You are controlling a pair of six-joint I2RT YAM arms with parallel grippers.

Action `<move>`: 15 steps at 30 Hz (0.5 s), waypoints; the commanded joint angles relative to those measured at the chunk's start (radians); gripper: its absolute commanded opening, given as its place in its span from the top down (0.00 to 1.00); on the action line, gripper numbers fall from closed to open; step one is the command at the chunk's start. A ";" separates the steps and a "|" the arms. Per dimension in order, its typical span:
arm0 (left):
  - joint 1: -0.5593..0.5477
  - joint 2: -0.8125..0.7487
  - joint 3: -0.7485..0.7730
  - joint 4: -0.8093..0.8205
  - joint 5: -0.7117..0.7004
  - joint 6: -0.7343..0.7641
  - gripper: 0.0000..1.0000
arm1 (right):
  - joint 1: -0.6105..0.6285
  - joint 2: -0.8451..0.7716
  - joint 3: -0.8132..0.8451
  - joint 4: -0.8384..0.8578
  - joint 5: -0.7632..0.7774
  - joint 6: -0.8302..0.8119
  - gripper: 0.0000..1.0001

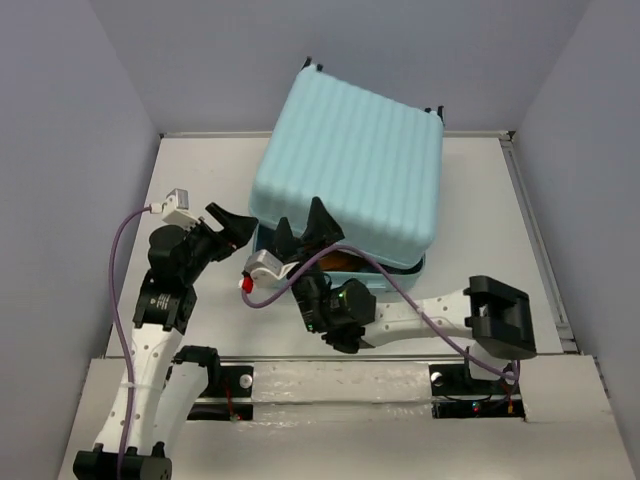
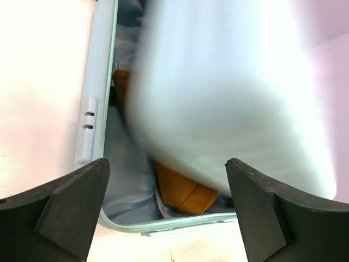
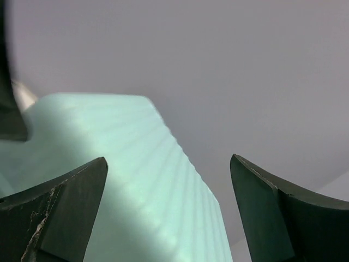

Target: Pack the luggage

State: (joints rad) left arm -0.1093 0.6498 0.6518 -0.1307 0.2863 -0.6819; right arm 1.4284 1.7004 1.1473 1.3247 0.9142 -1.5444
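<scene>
Pale aqua ribbed hard-shell suitcase [image 1: 350, 160] sits half-shut at the far middle of the white bench [image 1: 500, 230], with both claws at its near edge.

The grooved lid hangs tilted over the lower shell, leaving a gap on the near side. Through that gap you can see light blue fabric lining [image 2: 125, 191] and a folded orange-brown item [image 2: 177, 188] lying inside the lower half. The right claw [image 1: 302, 228] stands spread against the near rim, its black fingers pointing up in front of the lid with nothing between them. Its own camera looks along the lid's ribbed surface [image 3: 136, 180], and I can't tell whether a finger touches it. The left claw [image 1: 232, 228] is just beside the suitcase's near-left corner, also spread wide and holding nothing. It faces the open gap.
</scene>
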 commanded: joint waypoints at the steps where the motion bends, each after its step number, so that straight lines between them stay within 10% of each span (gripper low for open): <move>1: 0.005 -0.035 0.012 0.022 -0.038 -0.007 0.01 | 0.055 0.113 0.040 0.256 0.051 0.108 0.00; 7: 0.013 -0.117 0.146 -0.107 -0.266 0.068 0.01 | 0.121 0.081 0.121 0.082 0.064 0.251 0.00; 15: 0.013 -0.033 0.180 -0.101 -0.185 0.076 0.01 | 0.130 -0.356 -0.023 -0.317 0.155 0.654 0.12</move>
State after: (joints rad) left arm -0.1009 0.5400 0.8589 -0.2501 0.0597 -0.6239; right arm 1.5658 1.6051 1.1843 1.1786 0.9855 -1.2053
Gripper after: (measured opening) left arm 0.993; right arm 0.953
